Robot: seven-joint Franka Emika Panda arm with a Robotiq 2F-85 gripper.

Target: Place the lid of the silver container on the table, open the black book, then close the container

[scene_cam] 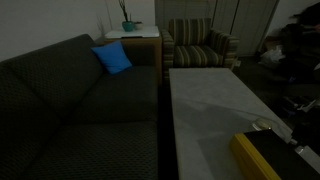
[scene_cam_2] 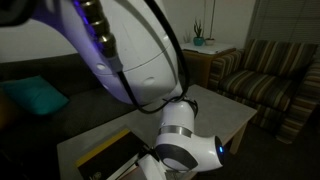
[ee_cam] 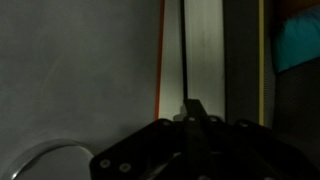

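The black book (scene_cam: 262,156) with yellow sides lies near the end of the pale stone-like table (scene_cam: 205,105); it also shows in an exterior view (scene_cam_2: 108,156). In the wrist view its pale pages (ee_cam: 205,50) show beside a yellow edge. My gripper (ee_cam: 191,106) has its fingers pressed together on a thin dark edge that looks like the book's cover. A small silvery round thing (scene_cam: 262,126) sits on the table beside the book, and a round silvery rim (ee_cam: 45,160) shows in the wrist view. I cannot tell lid from silver container.
A dark sofa (scene_cam: 70,100) with a teal cushion (scene_cam: 112,58) runs along the table. A striped armchair (scene_cam: 200,45) and a small side table with a plant (scene_cam: 130,30) stand at the far end. My arm (scene_cam_2: 130,50) fills much of an exterior view.
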